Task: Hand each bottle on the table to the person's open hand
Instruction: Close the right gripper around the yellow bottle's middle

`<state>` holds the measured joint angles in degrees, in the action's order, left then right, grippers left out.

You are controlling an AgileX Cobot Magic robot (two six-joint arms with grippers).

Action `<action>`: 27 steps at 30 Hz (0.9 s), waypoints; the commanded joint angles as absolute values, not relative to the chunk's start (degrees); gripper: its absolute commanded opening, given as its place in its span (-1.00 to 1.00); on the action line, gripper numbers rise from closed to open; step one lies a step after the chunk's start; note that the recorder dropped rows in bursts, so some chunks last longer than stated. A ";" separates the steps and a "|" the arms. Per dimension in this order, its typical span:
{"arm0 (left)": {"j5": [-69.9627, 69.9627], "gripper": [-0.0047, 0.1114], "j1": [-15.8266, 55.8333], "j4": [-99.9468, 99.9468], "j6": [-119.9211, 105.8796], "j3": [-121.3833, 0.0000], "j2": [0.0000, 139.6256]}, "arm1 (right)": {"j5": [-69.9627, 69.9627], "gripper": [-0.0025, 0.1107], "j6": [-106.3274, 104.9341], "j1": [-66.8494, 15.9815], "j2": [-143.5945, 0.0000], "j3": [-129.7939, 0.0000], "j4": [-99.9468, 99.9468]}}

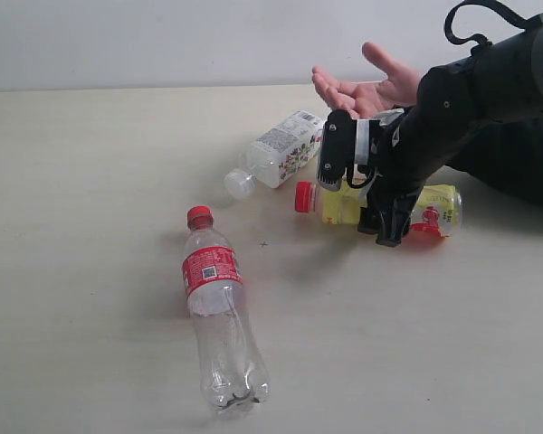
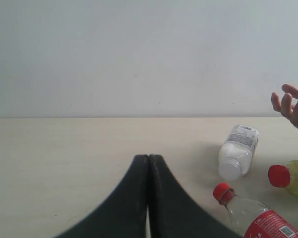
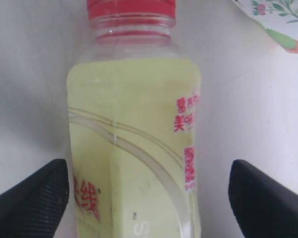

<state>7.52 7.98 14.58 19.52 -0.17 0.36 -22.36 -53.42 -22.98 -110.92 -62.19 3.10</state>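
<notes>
Right now the right gripper (image 3: 149, 198) stands released. Its two black fingers (image 3: 35, 196) are spread wide on either side of the yellow bottle (image 3: 134, 148), with a strip of bare surface between each finger and the bottle's flank. The yellow bottle lies on its side on the table (image 1: 90, 181). In the exterior view the right arm crosses in front of its middle, so only the red-capped end and the base end show.

Just beyond the yellow bottle's cap end lies the white bottle (image 1: 281, 152), also on its side, flowered label up, a narrow gap between the two. On the near side of the yellow bottle, well apart from it, the clear bottle (image 1: 219, 316) lies flat, and its red cap is the end closer to the yellow bottle. Above and behind the yellow bottle the hand (image 1: 366, 86) is held palm up with the fingers parted, its wrist hidden by the arm.

The left gripper (image 2: 148, 198) is clenched, pads pressed together, and sits well away from the yellow bottle, which shows only at the edge of that wrist view.

The table is pale beige with faint grain and soft shadows beside each bottle. Behind it rises a plain, pale grey wall (image 1: 163, 41).
</notes>
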 commanded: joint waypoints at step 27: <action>7.36 -0.92 7.89 14.63 19.42 0.00 0.00 | -20.68 0.22 -53.19 -23.02 -113.46 -62.76 3.58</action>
